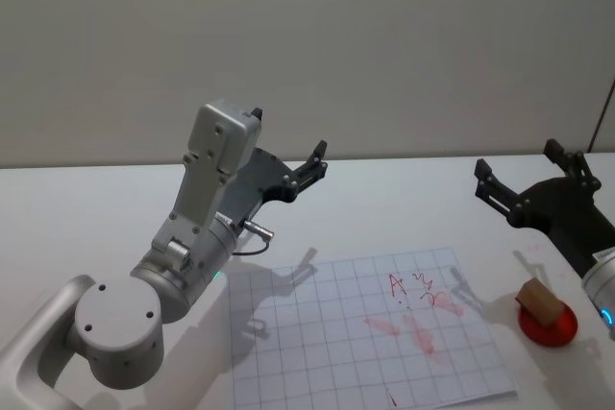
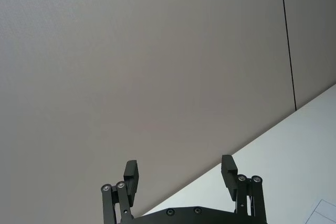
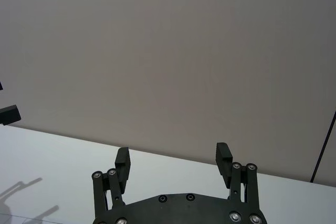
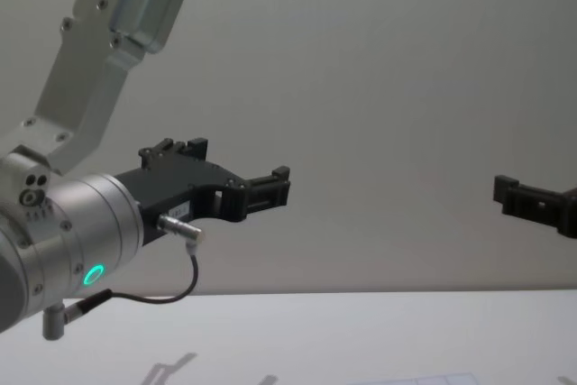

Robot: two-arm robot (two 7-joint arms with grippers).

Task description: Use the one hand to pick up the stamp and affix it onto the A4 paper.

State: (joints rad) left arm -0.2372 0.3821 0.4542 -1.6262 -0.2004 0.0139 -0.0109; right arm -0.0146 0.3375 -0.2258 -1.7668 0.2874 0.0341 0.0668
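Aloft, the left gripper point(image 1: 320, 160) and right gripper point(image 1: 519, 170) gape empty over a white table point(image 1: 384, 213), beige wall point(image 1: 288, 45) behind.

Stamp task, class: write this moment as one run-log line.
left gripper: open, raised | right gripper: open, raised | stamp: on red pad, ungrasped | A4 paper: flat, red marks | phase: pre-grasp

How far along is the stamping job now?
Done: nothing sure; the A4 paper bears red marks of unclear origin. In hand: nothing; left gripper and right gripper hover open, empty. Remaining: grasp the stamp on its red pad, press it onto the paper.
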